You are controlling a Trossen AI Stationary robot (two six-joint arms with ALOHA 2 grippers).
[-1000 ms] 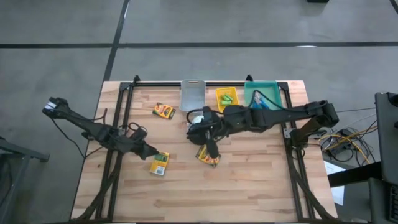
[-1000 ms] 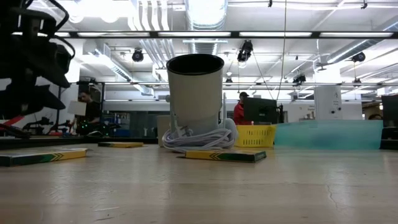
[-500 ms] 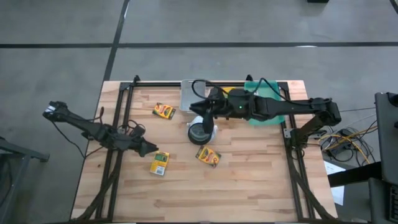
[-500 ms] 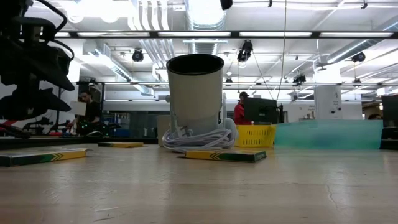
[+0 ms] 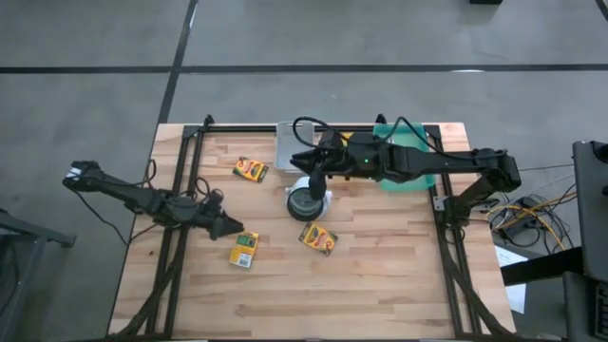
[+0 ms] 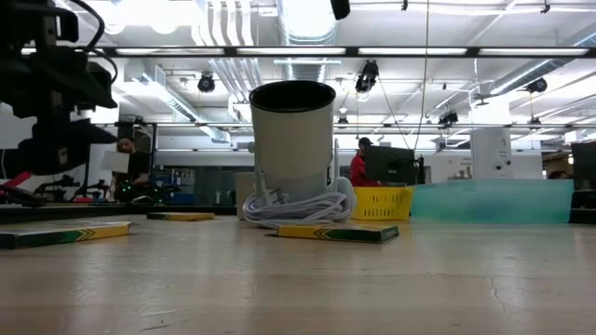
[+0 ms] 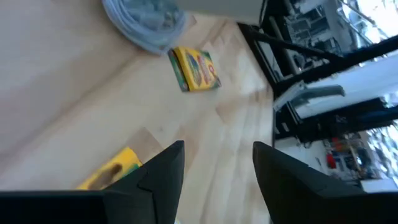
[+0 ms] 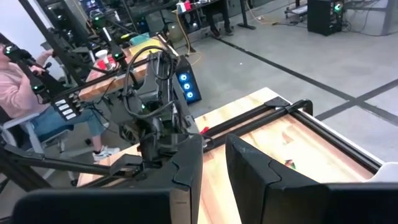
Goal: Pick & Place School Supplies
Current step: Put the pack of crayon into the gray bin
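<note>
The left gripper [image 5: 231, 228] hovers low over the wooden table [image 5: 380, 285] on its left side, its two dark fingers [image 7: 165, 177] standing well apart with nothing between them. Just to its right lies a small flat yellow-and-green crayon box [image 5: 244, 250], and the left wrist view shows that box's corner peeking out beside one finger. This looks like the approach step of a pick: the open fingers are lined up near the box but not yet around it.

A second crayon box [image 5: 318, 238] lies near the table's middle, just in front of a white cylindrical cup ringed by a coiled white cable [image 5: 306, 200]. A third crayon box [image 5: 251, 170] rests farther back on the left. At the far edge stand a clear tray [image 5: 294, 142], a small yellow bin [image 6: 384, 203] and a teal tray [image 6: 494, 200]; what they hold is mostly hidden by the right arm.

The right gripper [image 8: 213, 165] is raised above the far middle of the table, over the clear tray's right edge and behind the cup. Its fingers stand narrowly apart and appear empty.

The next move probably calls for the left gripper to shift slightly right and down so the box sits between its fingers, then close across the narrow width. The box is thin and flat, so the fingers must reach almost to the wood; too shallow a bite would likely let it slip
</note>
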